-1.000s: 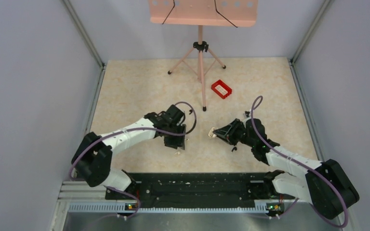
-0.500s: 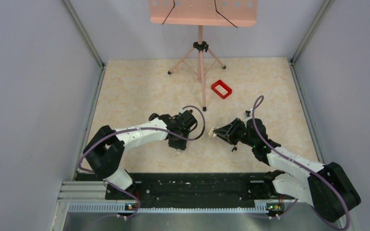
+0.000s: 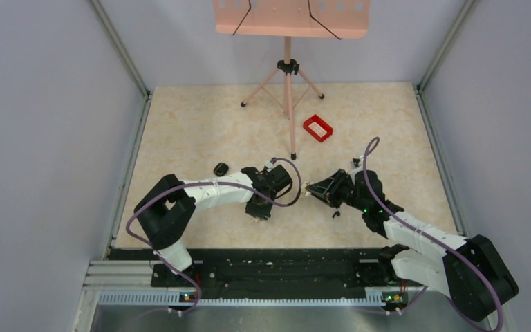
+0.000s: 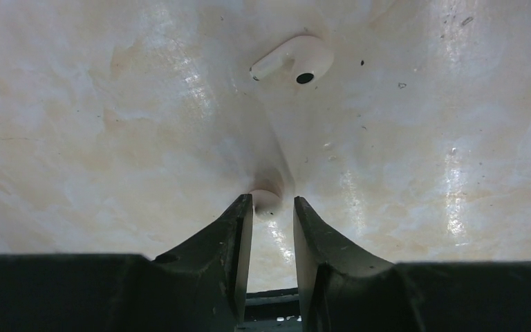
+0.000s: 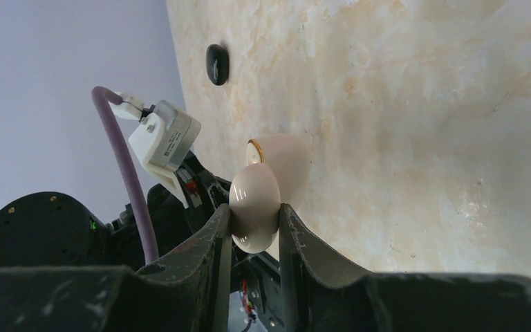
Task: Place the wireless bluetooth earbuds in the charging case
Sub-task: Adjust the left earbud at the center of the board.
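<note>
- Beige, marble-patterned tabletop (image 3: pixel 200 124) as the floor of the enclosure, mottled cream and tan.
- Plain lavender-grey left wall (image 3: pixel 41 138), right wall (image 3: pixel 498 104) and back wall (image 3: pixel 180 48) – no windows in view.
- Slim metal corner posts (image 3: pixel 121 52) slanting up where the walls meet.
- At the far side, a pink music stand (image 3: pixel 288 76) on tripod legs, its perforated pink desk (image 3: pixel 290 17) crossed by two thin black wires.
- Along the near edge, a black mounting rail (image 3: pixel 283 266) and, below it, a ribbed silver strip (image 3: pixel 249 297).
- Even, soft lighting – faint shadows only; seen close from the left wrist, bright streaks of glare (image 4: pixel 449 173) on the glossy surface.
</note>
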